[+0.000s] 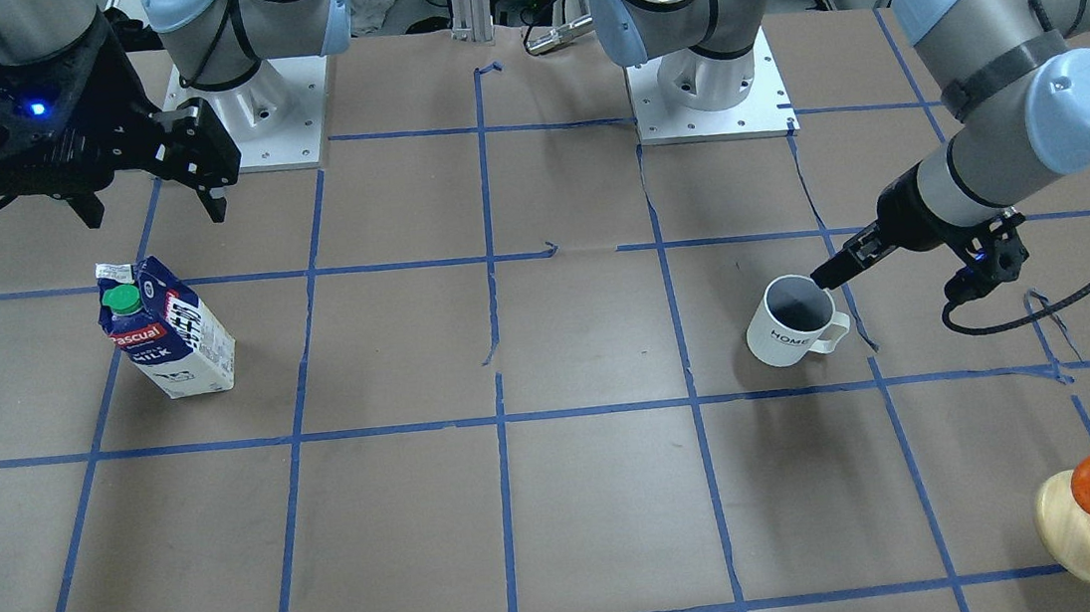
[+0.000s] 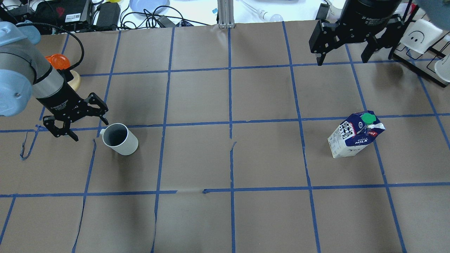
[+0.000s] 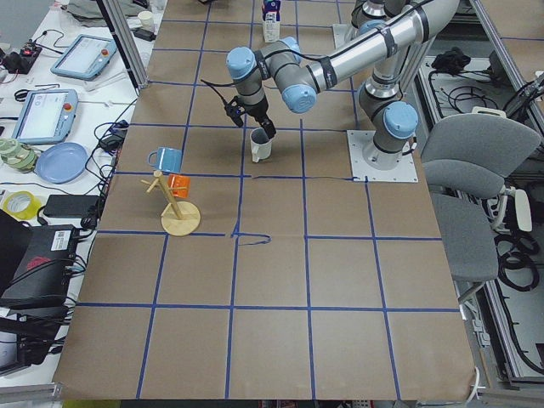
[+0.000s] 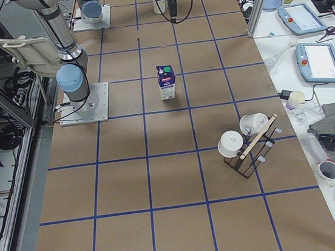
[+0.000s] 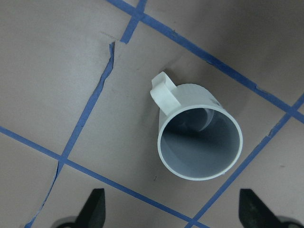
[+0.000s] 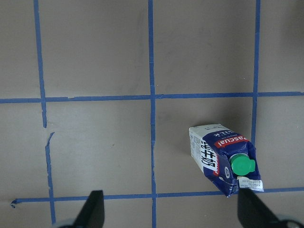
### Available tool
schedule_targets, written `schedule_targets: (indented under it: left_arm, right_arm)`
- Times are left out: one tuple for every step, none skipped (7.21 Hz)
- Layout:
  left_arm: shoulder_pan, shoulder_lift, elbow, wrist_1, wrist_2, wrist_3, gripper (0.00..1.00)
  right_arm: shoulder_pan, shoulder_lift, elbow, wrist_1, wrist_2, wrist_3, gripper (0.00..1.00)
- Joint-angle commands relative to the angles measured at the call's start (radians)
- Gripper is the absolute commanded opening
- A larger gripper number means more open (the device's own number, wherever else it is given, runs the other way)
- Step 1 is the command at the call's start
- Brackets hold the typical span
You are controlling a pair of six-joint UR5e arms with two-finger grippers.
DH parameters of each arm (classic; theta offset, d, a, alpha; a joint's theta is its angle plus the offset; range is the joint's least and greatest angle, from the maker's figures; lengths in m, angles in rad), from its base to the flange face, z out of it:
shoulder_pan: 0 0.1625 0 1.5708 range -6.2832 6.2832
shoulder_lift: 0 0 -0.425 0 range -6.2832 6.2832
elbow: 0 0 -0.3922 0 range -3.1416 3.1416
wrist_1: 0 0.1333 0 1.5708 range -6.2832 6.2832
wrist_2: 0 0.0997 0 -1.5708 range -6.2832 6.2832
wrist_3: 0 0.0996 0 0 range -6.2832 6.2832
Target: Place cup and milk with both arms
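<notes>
The white cup (image 2: 119,138) stands upright on the table's left half with its handle pointing left. My left gripper (image 2: 89,130) is open and empty, just beside and above the cup. In the left wrist view the cup (image 5: 197,137) lies ahead of the open fingertips (image 5: 95,204). The milk (image 2: 355,135) stands upright on the right half. My right gripper (image 2: 342,59) is open and empty, high above the table and beyond the carton. The right wrist view shows the milk (image 6: 223,154) below, off to the right.
An orange cup on a wooden stand (image 2: 59,63) sits beyond my left arm. A black rack with white cups (image 2: 422,35) stands at the far right near my right gripper. Blue tape lines grid the brown table (image 2: 228,158).
</notes>
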Motion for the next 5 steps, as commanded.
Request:
schedule_targets:
  left_arm:
    - [0.006,-0.047,-0.032,0.002,0.0,-0.005,1.0]
    - [0.006,-0.063,-0.054,0.04,0.0,-0.005,1.0]
    - [0.006,-0.083,-0.065,0.048,0.0,-0.004,1.0]
    - [0.006,-0.1,-0.069,0.056,-0.001,-0.004,1.0]
    - [0.006,-0.113,-0.069,0.08,-0.001,-0.002,0.97]
  right_arm:
    - [0.0,0.0,0.0,0.0,0.0,0.0,1.0]
    - [0.0,0.0,0.0,0.0,0.0,0.0,1.0]
    - [0.0,0.0,0.0,0.0,0.001,0.0,1.0]
    - [0.0,0.0,0.0,0.0,0.001,0.0,1.0]
    - [0.0,0.0,0.0,0.0,0.0,0.0,1.0]
